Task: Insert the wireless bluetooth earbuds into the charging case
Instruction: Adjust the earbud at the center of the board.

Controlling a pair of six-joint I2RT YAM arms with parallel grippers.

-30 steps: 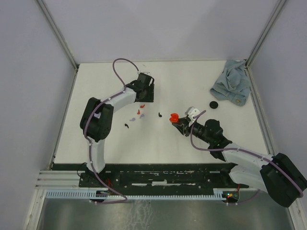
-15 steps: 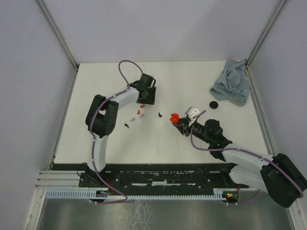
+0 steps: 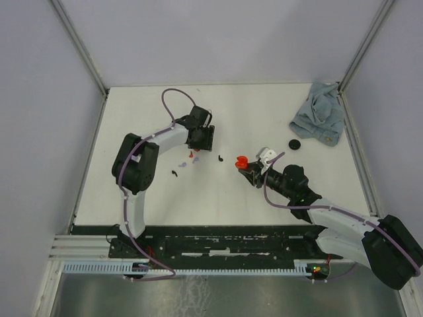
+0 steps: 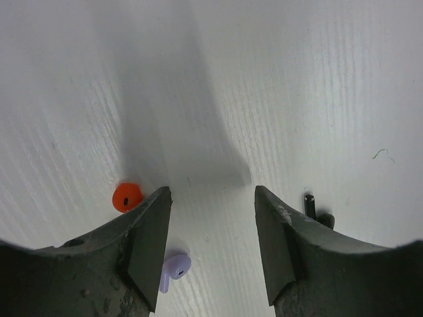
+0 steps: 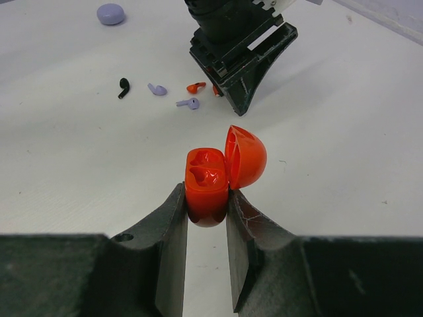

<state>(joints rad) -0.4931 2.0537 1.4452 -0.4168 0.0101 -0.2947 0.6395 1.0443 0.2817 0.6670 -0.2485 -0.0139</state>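
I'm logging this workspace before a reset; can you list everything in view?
Open red plastic charging case: one, red, in right jaws.
Tiny lilac comma-shaped plastic earbuds: two, lilac, table centre-left.
Tiny black earbuds: two, black, flanking the lilac pair.
Tiny red earbud: at least one, red, beside left jaws.
Round lilac disc: one, lilac, beyond the earbuds.
Round black disc: one, black, near cloth.
Crumpled blue-grey cloth: one, blue-grey, far-right corner.
Left arm: one, black-white, jaws open, empty.
Right arm: one, black-white, jaws gripping case.
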